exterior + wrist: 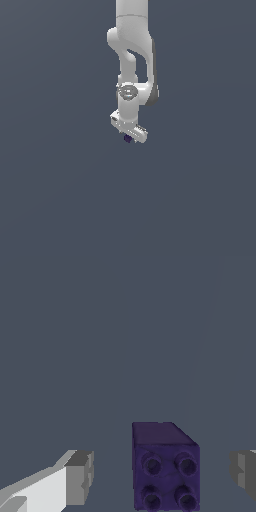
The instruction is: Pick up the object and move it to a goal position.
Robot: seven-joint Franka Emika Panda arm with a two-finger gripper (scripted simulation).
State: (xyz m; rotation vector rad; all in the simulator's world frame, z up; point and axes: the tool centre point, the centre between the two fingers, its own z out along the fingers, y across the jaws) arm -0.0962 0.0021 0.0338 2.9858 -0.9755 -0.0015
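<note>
Fingers: the white robot gripper (161,476) has its grey fingers (80,476) apart, one on each side of the small dark purple studded block (165,468), not touching.
Risk: the block sits roughly centred, so closing is unlikely to push it sideways.

You get flat, even, dim light in both views, with no glare. The arm (134,60) is bright on its exterior-view left and shaded grey along its opposite edge. The block (165,466) shows a lighter top face, a darker studded face and 4 shadowed holes. Renders look coarse, softly blurred, without edge distortion.
</note>
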